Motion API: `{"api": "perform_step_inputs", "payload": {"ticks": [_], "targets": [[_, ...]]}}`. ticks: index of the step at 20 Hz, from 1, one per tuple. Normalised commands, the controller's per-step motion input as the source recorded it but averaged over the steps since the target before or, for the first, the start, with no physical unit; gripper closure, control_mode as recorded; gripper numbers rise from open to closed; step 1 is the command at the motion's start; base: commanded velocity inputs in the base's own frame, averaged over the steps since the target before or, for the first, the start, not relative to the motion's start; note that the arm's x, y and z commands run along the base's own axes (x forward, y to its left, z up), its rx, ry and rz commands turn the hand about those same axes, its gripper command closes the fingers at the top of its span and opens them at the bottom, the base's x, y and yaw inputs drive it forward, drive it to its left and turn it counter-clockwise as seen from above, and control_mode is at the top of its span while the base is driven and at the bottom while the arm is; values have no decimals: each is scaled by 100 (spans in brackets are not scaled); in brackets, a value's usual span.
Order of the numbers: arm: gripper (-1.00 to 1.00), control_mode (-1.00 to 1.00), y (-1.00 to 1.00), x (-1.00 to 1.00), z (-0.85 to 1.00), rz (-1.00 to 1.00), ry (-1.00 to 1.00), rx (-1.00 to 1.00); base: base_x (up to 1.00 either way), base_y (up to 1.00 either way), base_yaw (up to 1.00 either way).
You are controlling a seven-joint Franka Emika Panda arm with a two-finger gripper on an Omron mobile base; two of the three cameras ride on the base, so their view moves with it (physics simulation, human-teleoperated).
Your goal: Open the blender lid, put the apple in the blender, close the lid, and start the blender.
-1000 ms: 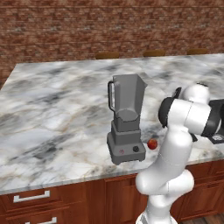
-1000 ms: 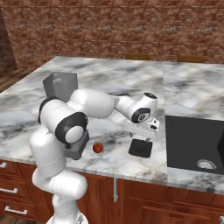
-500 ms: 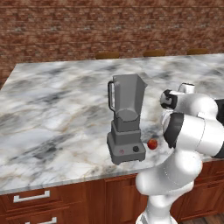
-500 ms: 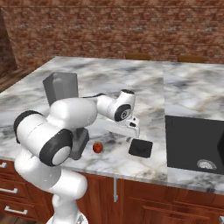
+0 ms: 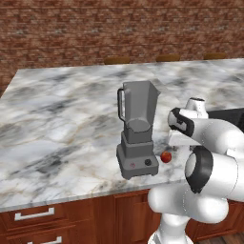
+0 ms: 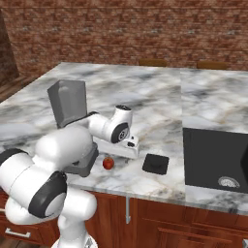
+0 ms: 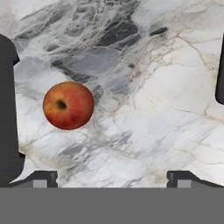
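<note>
While spread, pincer point(image 7: 112, 177) above apple point(image 7: 68, 105).

Count: one blender point(image 5: 137, 131), one apple point(image 7: 68, 105), one blender lid point(image 6: 155, 163), one sink point(image 6: 218, 162), on one counter point(image 5: 57, 124).

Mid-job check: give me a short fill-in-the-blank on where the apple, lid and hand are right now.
1. The apple lies on the marble ____ beside the blender.
2. The blender lid is ____ the jar, flat on the counter.
3. The hand has its fingers ____ above the apple.
4. The apple's colour is ____.

Missing words: counter; off; open; red
</note>
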Motion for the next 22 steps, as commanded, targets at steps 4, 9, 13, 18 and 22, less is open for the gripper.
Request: {"api": "perform_step_inputs", "payload": {"ticks": [4, 9, 13, 18, 22], "targets": [[-100, -100, 22, -5, 0, 9, 0, 6, 0, 0, 0], [-100, -100, 25, 0, 0, 6, -1, 4, 0, 0, 0], [-100, -100, 27, 11, 0, 3, -1, 1, 0, 0, 0], [-100, -100, 18, 16, -9, 1, 0, 0, 0, 0, 0], [-100, -100, 0, 14, -19, 1, 0, 0, 0, 0, 0]]}}
